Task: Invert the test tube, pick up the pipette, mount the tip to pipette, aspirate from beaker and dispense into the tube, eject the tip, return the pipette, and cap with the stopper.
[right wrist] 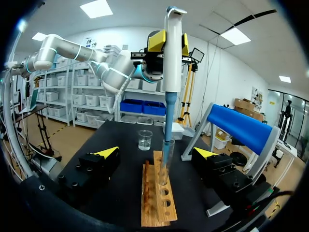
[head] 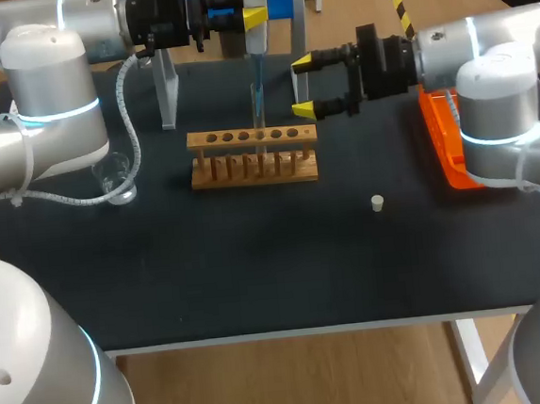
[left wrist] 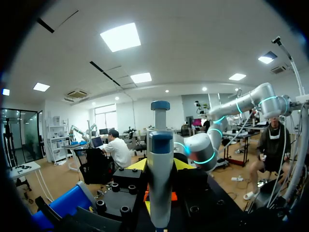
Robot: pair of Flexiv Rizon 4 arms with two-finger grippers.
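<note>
While the left pincer [right wrist: 171, 42] is clamped on the pipette [head: 257, 35], squeezing its body from both sides, the tip [head: 255, 85] hangs straight down into the test tube [right wrist: 169, 162]. That tube stands upright in the wooden rack [head: 253, 166] around mid-tabletop [head: 256, 260], so I'd call this the dispense step.

The right pincer [head: 304, 87] sits at about 1 o'clock from the rack. Its fingers are wide apart, holding nothing and not touching the tube as far as I can see. The beaker [head: 117, 182] is off at 9 o'clock from the rack, the little white stopper [head: 377, 203] lies loose at 4 o'clock, and the orange tip box [head: 444, 139] is over at 3 o'clock.

To do this well, imo: keep the pipette plumb and the tip inside the tube mouth. Don't lean on the glass or the tube may tilt in its hole. Empty it slowly and all the way, then lift straight up before swinging anywhere. I can't tell how much liquid is in the tip or tube, so I wouldn't rush.
</note>
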